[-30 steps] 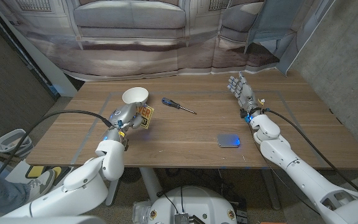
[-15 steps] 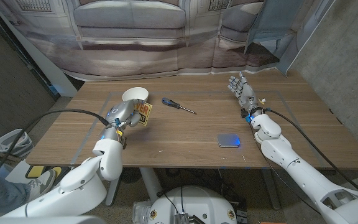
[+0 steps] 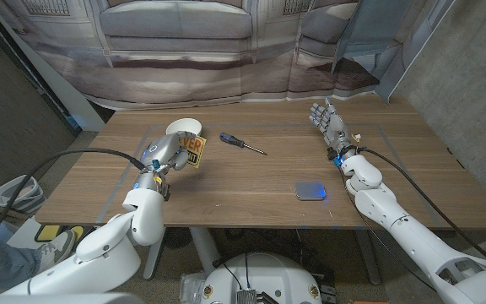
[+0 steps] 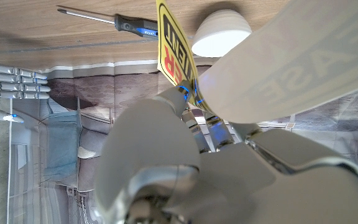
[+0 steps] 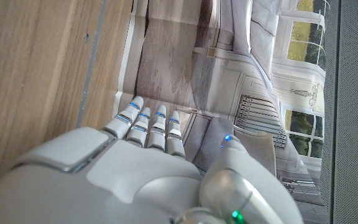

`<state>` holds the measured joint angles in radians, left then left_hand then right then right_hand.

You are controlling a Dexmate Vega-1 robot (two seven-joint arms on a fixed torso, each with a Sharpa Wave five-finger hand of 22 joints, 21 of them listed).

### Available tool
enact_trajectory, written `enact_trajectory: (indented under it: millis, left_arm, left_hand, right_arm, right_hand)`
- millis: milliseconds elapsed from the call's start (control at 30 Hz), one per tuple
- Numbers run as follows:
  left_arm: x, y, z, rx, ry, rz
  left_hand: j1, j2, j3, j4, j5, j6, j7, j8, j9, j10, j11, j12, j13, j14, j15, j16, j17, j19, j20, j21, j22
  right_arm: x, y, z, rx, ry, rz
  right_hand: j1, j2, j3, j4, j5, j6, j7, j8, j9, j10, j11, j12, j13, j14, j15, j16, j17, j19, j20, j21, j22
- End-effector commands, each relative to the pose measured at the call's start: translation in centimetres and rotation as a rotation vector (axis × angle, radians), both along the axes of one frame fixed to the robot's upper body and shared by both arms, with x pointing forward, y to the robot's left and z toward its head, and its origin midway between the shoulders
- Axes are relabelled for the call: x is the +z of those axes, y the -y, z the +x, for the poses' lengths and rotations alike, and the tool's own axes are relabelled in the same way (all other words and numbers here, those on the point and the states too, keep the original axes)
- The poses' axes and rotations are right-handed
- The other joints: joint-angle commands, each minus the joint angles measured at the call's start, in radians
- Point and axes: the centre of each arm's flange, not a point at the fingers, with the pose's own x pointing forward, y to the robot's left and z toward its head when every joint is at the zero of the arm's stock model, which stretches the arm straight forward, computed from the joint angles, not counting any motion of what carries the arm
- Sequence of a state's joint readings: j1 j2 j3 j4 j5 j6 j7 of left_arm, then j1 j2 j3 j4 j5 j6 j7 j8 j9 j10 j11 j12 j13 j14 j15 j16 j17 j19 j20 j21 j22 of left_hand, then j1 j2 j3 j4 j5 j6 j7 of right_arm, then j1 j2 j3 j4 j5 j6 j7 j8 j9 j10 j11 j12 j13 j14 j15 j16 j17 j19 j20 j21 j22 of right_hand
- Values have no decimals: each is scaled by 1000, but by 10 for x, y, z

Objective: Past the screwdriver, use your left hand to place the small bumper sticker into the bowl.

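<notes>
My left hand (image 3: 164, 153) holds the small yellow bumper sticker (image 3: 194, 150) with red and black lettering, raised just in front of the white bowl (image 3: 184, 128) at the table's far left. In the left wrist view the sticker (image 4: 174, 51) stands on edge between my fingers (image 4: 185, 102), with the bowl (image 4: 221, 32) and the screwdriver (image 4: 114, 20) beyond it. The blue-and-black-handled screwdriver (image 3: 241, 143) lies right of the bowl. My right hand (image 3: 331, 125) stands open at the far right, fingers spread and holding nothing; its back (image 5: 123, 162) fills the right wrist view.
A small blue rectangular tin (image 3: 310, 191) lies on the wooden table (image 3: 251, 186) near the front right. Blue tape lines mark the tabletop. A printed backdrop hangs behind the table's far edge.
My left hand still holds the sticker and has barely moved. The right hand has not moved.
</notes>
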<state>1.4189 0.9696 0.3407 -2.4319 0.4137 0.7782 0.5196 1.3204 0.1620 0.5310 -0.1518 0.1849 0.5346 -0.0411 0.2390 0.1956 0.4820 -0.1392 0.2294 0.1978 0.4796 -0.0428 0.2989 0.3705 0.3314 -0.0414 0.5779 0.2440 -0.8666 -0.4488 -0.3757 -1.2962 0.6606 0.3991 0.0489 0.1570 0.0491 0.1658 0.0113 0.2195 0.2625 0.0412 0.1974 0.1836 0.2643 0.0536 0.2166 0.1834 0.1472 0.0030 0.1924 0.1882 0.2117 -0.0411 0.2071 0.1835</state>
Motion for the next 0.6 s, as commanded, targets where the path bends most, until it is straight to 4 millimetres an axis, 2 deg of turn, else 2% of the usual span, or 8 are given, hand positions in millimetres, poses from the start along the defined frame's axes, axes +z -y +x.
enact_trajectory:
  millis: [33,600]
  left_arm:
    - [3,-3,-4,-4,-4,-3]
    - [10,-7,-10,14,7,5]
  left_hand:
    - [0,-11,1,7,-2,6,-2,-4,2,6,-1,-1,2,11,-81,0,5,-4,-6,10,5]
    - [-2,-13,0,8,-2,8,-3,-7,2,7,-1,-4,2,13,-82,-4,12,-10,-8,23,6]
  right_arm:
    - [-4,-1,-1,8,-8,3]
    - [-1,1,-2,8,-1,-2]
  right_hand:
    - [5,8,-4,-1,-1,5,6,-1,4,8,0,0,4,11,1,1,3,10,-21,0,4]
    - [7,9,-4,-2,-2,6,7,-1,4,9,2,0,4,12,1,0,3,12,-19,1,4]
